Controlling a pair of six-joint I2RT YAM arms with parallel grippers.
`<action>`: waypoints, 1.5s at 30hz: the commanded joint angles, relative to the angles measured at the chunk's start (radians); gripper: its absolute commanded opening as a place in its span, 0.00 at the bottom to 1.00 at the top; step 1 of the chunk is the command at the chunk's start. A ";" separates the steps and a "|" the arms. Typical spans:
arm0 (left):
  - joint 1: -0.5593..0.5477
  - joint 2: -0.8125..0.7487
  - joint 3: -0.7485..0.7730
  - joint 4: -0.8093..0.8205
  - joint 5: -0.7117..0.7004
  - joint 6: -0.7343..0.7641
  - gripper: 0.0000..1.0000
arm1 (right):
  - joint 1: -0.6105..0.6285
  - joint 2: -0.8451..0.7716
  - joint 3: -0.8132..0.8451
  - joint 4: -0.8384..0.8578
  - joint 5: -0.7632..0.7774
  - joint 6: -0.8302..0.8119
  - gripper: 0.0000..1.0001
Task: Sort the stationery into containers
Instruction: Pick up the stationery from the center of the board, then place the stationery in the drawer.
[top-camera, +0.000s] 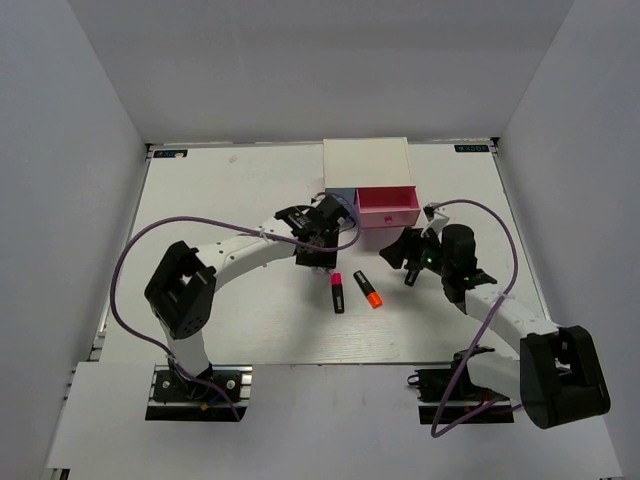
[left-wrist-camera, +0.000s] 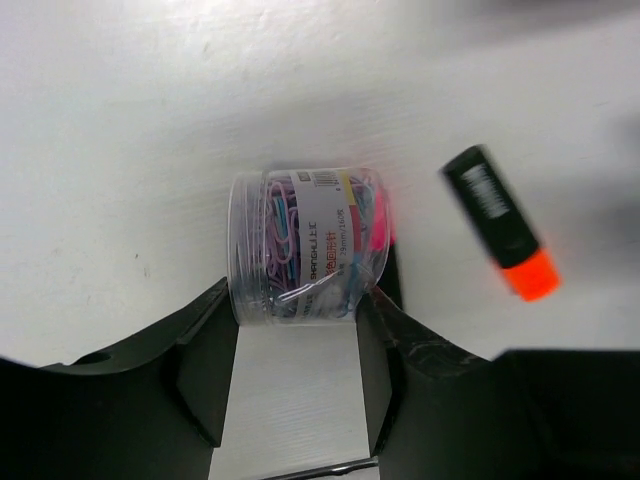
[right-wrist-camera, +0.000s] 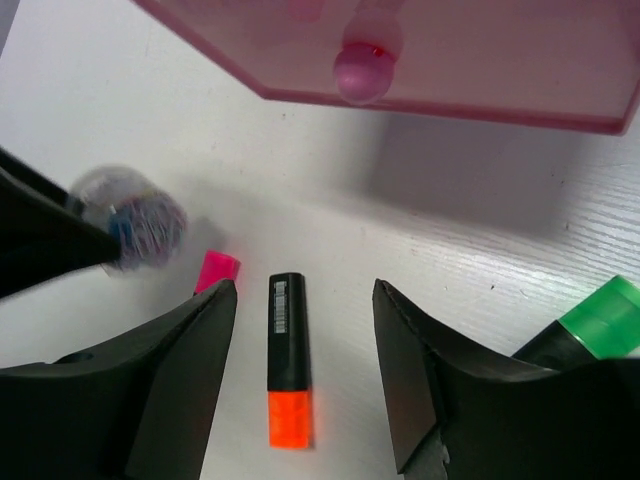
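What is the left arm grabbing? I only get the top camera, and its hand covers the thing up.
Observer: The left wrist camera shows a clear tub of coloured paper clips lying between the fingers of the left gripper.
Operator: I see a pink-capped highlighter and an orange-capped highlighter. Any more?
Observer: Yes. The right wrist camera shows a green-capped highlighter just outside the right gripper.
Operator: Does the pink drawer have a handle?
Observer: Yes, the right wrist camera shows a round pink knob on its front.
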 joint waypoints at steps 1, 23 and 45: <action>-0.005 -0.092 0.121 0.036 0.005 0.048 0.26 | -0.002 -0.053 -0.020 0.020 -0.030 -0.060 0.62; 0.015 0.238 0.799 0.039 0.016 0.055 0.22 | -0.003 -0.202 -0.114 0.003 -0.020 -0.129 0.58; 0.006 0.301 0.822 0.048 -0.004 0.036 0.79 | -0.002 -0.221 -0.127 0.052 -0.102 -0.245 0.73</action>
